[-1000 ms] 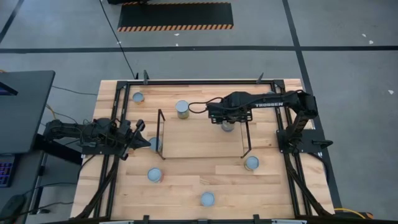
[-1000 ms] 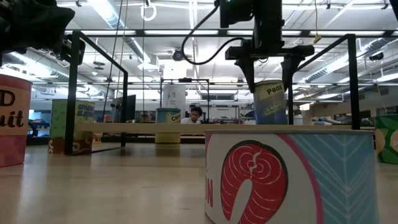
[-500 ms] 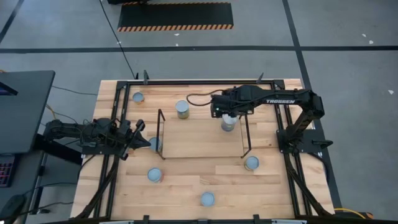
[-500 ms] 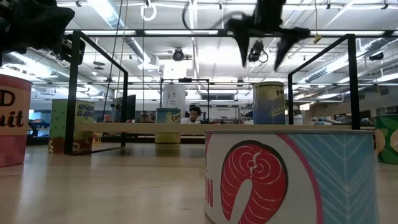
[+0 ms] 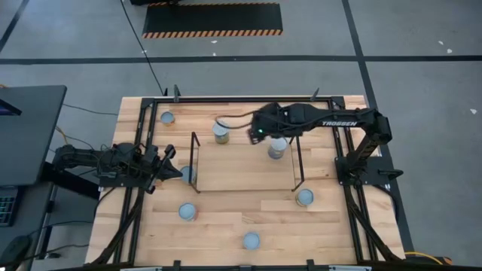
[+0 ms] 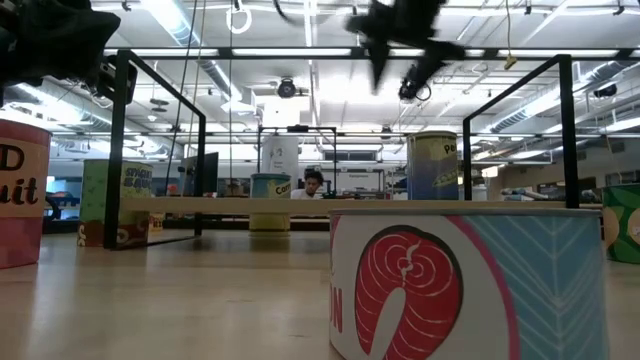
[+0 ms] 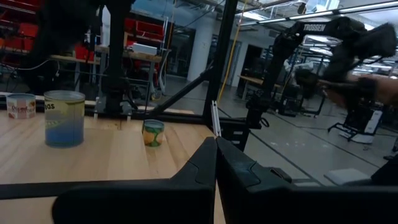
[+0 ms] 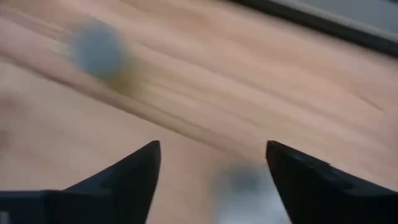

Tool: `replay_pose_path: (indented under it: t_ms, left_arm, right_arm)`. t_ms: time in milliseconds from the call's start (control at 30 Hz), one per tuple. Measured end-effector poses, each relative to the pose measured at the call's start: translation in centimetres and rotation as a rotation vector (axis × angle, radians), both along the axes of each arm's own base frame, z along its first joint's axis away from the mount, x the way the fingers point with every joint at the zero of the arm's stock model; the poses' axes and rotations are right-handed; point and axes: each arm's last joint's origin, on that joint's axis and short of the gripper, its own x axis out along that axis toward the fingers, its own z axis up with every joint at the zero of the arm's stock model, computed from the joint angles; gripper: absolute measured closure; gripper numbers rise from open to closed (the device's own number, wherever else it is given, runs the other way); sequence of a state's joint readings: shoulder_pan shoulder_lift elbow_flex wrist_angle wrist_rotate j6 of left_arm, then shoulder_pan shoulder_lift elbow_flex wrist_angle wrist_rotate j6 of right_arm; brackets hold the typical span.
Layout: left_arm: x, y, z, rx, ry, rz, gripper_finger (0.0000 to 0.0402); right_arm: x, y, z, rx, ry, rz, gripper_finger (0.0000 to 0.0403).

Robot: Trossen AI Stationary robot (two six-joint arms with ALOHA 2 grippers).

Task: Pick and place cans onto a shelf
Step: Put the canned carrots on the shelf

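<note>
A can [image 5: 277, 148] with a yellow-teal label [image 6: 433, 165] stands upright on the light-wood shelf [image 5: 241, 169], near its right wire frame. My right gripper [image 5: 256, 134] hangs open above the shelf's far edge, up and left of that can, holding nothing; its fingers show high in the low view [image 6: 400, 65] and spread apart in its wrist view [image 8: 211, 177]. Another can [image 5: 221, 132] stands on the table just beyond the shelf. My left gripper [image 5: 167, 154] waits shut at the table's left, next to a can [image 5: 186, 175] by the shelf's left frame.
More cans stand on the table: far left [image 5: 166, 118], near left [image 5: 187, 212], near middle [image 5: 251, 241] and near right [image 5: 304, 197]. The near middle one, with a salmon label [image 6: 465, 285], fills the low view's foreground. A black frame [image 5: 241, 98] rims the table.
My right gripper has risen away from the yellow-teal can, which its fingers flanked a second ago, and has swung toward the table's left while rolling and tipping. The can stays upright on the shelf.
</note>
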State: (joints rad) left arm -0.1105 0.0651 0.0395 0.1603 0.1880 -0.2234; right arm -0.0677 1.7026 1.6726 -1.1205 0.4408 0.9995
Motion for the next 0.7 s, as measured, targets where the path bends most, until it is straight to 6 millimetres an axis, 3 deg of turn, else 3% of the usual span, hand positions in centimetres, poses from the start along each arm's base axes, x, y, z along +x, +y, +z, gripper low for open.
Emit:
replay_pose_path:
  t_ms: [167,333,500,700]
  left_arm:
    - [0.0,0.0,0.0,0.0,0.0,-0.001,0.039]
    - [0.0,0.0,0.0,0.0,0.002,0.0,0.039]
    - [0.0,0.0,0.0,0.0,0.0,0.0,0.039]
    - [0.0,0.0,0.0,0.0,0.001,-0.001,0.039]
  right_arm:
    - [5.0,-0.3,0.1,-0.172,-0.249,0.245,0.0162]
    - [8.7,-0.5,-1.7,-0.292,-0.292,0.383,0.0163]
    - [11.2,-1.1,-3.8,-0.375,-0.216,0.531,0.0134]
    - [13.2,-3.4,-6.1,-0.399,-0.137,0.64,0.0058]
